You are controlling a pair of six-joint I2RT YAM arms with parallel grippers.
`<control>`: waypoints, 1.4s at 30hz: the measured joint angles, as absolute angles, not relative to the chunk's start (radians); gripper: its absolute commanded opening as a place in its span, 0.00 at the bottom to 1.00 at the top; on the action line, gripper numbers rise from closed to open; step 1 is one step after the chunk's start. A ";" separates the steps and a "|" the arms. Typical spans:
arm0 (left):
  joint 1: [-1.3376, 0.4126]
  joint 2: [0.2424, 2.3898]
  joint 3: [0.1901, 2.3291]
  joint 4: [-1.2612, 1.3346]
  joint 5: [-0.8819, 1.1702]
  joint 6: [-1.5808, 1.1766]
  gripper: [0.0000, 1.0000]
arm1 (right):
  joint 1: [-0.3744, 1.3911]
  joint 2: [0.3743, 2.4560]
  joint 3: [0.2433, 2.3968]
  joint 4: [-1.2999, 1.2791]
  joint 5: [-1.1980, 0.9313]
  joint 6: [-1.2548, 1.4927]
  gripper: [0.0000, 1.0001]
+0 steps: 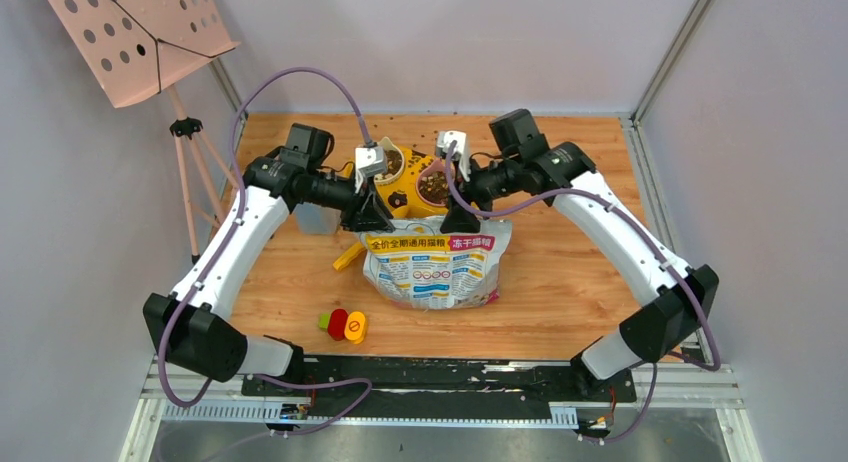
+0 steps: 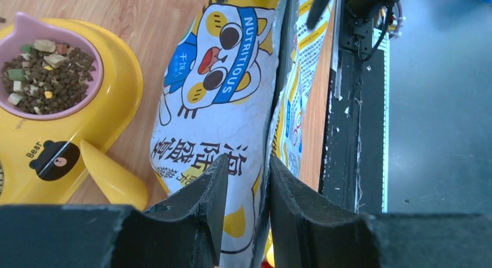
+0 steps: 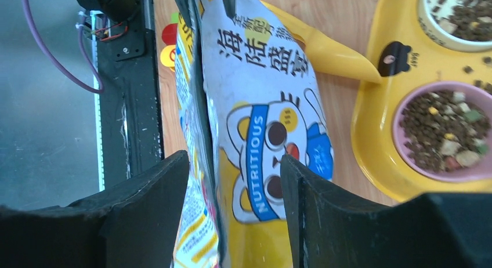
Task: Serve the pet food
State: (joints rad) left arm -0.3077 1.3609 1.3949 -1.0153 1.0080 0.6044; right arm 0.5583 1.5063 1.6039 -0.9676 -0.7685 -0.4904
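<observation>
I see the pet food (image 2: pixel 52 82) filling the pink bowl (image 2: pixel 100 71) of the yellow feeder (image 2: pixel 119 105), at the far middle of the table just beyond the bag (image 2: pixel 220 105). It is tiny dark brown pellets mixed with pale, green and yellow chunks. My left gripper (image 2: pixel 248 163) straddles the bag's edge, jaws slightly parted. My right gripper (image 3: pixel 234 158) stands wider apart around the same bag.
</observation>
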 measured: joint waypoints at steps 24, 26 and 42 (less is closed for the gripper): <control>-0.452 1.295 1.269 -0.609 1.038 0.274 0.00 | 0.645 1.520 1.596 -0.817 -0.728 -0.427 0.20; -0.461 1.301 1.268 -0.585 1.032 0.262 0.00 | 0.645 1.510 1.581 -0.810 -0.738 -0.428 0.18; -0.472 1.305 1.274 -0.635 1.036 0.323 0.01 | 0.679 1.485 1.534 -0.817 -0.750 -0.495 0.00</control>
State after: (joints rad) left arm -0.4717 1.3048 1.2739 -0.6353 1.0359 0.3233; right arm 0.6788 1.4853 1.5341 -0.8173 -0.7502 -0.4946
